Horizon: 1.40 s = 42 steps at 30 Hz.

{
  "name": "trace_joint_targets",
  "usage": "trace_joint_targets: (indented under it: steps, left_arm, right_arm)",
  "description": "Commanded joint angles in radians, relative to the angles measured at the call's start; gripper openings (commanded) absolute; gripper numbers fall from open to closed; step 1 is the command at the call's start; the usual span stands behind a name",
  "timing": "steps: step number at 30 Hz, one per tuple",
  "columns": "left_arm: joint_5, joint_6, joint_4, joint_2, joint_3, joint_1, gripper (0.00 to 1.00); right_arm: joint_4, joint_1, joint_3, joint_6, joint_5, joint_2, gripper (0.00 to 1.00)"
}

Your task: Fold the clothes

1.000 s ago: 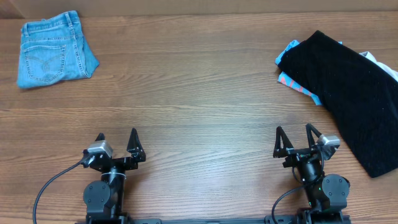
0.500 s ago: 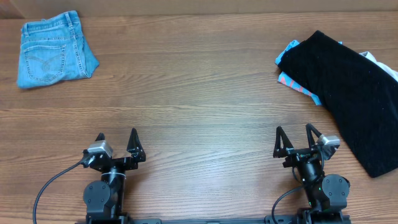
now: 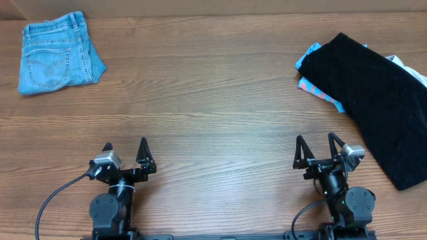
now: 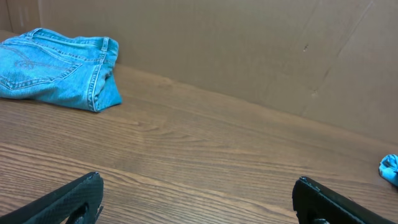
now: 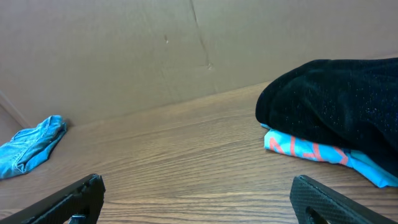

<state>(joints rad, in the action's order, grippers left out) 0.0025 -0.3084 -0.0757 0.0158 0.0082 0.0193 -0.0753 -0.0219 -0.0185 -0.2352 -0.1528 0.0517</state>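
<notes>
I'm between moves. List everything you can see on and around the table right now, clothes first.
Jeans: one, light blue denim, folded, far left corner of the table.
Black garment: one, black, spread loosely at the right side, on top of the pile.
Blue garment: one, bright blue with pink print, peeking out from under the black garment.
White garment: one, white, only an edge showing at the far right.
Table: one, brown wood grain.
Cardboard wall: one, brown, behind the table.
Left gripper: one, black, open, near edge at left, holding nothing.
Right gripper: one, black, open, near edge at right, holding nothing.
</notes>
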Motion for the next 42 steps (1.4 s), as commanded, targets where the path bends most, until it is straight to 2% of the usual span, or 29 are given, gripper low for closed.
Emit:
trace_joint_targets:
  steps: [1,23,25,29,32,37,40,42]
  left_arm:
    - [-0.013,-0.006,0.0,-0.005,-0.003,-0.007,1.0]
    - [-0.013,-0.006,0.0,-0.005,-0.003,-0.006,1.0]
    - [-0.013,-0.006,0.0,-0.005,-0.003,-0.006,1.0]
    - [-0.013,-0.006,0.0,-0.005,-0.003,-0.007,1.0]
    - [-0.013,-0.006,0.0,-0.005,-0.003,-0.006,1.0]
    - [-0.013,-0.006,0.0,-0.005,-0.003,-0.006,1.0]
    - [-0.013,-0.006,0.0,-0.005,-0.003,-0.007,1.0]
    - [-0.013,-0.006,0.0,-0.005,-0.003,-0.007,1.0]
  right_arm:
    - [0.006,-0.007,0.01,-0.005,-0.006,0.001,1.0]
    - [0.006,-0.007,0.01,-0.005,-0.007,0.001,1.0]
    - [0.011,-0.007,0.01,-0.01,-0.055,0.001,1.0]
    - [0.033,-0.007,0.01,-0.092,-0.116,0.001,1.0]
    - [0.052,-0.007,0.01,-0.25,-0.19,0.001,1.0]
    - [0.192,-0.007,0.01,-0.387,-0.262,0.001,1.0]
    - [0.336,-0.007,0.01,-0.374,-0.357,0.001,1.0]
    - [0.439,-0.007,0.0,-0.31,-0.38,0.001,1.0]
